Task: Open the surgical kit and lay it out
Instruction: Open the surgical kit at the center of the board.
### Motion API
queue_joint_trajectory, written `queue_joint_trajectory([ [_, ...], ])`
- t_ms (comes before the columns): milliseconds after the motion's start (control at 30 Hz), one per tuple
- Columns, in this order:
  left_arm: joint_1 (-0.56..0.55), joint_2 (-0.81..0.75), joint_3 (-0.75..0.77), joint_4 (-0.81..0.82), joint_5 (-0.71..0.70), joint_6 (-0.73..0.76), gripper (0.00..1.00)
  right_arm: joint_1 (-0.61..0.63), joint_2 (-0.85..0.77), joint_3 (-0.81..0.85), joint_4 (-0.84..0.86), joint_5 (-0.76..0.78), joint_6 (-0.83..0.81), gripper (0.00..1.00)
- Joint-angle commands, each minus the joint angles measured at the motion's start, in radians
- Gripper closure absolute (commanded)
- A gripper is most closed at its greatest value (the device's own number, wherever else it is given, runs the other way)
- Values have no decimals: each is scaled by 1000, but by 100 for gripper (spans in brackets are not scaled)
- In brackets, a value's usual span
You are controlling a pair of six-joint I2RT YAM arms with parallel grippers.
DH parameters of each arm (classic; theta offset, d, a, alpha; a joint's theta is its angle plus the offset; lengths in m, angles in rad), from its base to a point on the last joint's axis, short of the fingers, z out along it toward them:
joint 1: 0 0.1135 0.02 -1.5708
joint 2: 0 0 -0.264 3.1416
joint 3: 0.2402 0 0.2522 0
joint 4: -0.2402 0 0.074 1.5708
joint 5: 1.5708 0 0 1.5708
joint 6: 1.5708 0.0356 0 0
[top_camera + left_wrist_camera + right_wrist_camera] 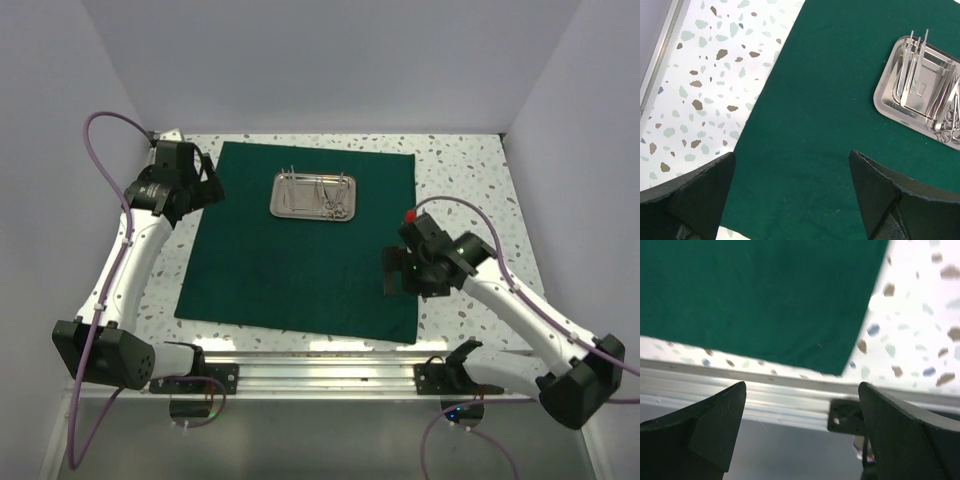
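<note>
Shiny rectangular tray (pixel 300 215) on green cloth (pixel 280 270)

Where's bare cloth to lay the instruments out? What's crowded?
Bare: green cloth from steel tray to near edge, and left of tray toward left gripper. Crowded: instruments fill the tray; right gripper by near-right corner.

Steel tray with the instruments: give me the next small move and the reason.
Probably swing the left tool rightward over the steel tray to pick out one instrument. The green cloth lies spread flat, every instrument I can see sits in the tray, and this tool is open, empty and has the tray in its view.
</note>
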State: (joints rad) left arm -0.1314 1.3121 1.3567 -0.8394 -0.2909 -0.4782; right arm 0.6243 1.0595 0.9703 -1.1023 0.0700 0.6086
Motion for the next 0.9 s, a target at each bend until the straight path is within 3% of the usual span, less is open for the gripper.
queue_joint_trajectory([
  [0, -1, -8, 1, 2, 10, 9, 1, -1, 156, 155, 117, 43, -18, 2],
  [267, -1, -22, -19, 26, 71, 73, 2, -43, 618, 592, 191, 24, -108, 2],
  [467, -2, -4, -59, 187, 185, 89, 4, -44, 918, 1026, 67, 36, -171, 1],
  [633, -22, 143, 5, 232, 200, 72, 6, -44, 903, 1021, 58, 39, -168, 2],
  [867, -135, 441, 214, 263, 147, 70, 6, -57, 674, 741, 113, 51, -233, 2],
])
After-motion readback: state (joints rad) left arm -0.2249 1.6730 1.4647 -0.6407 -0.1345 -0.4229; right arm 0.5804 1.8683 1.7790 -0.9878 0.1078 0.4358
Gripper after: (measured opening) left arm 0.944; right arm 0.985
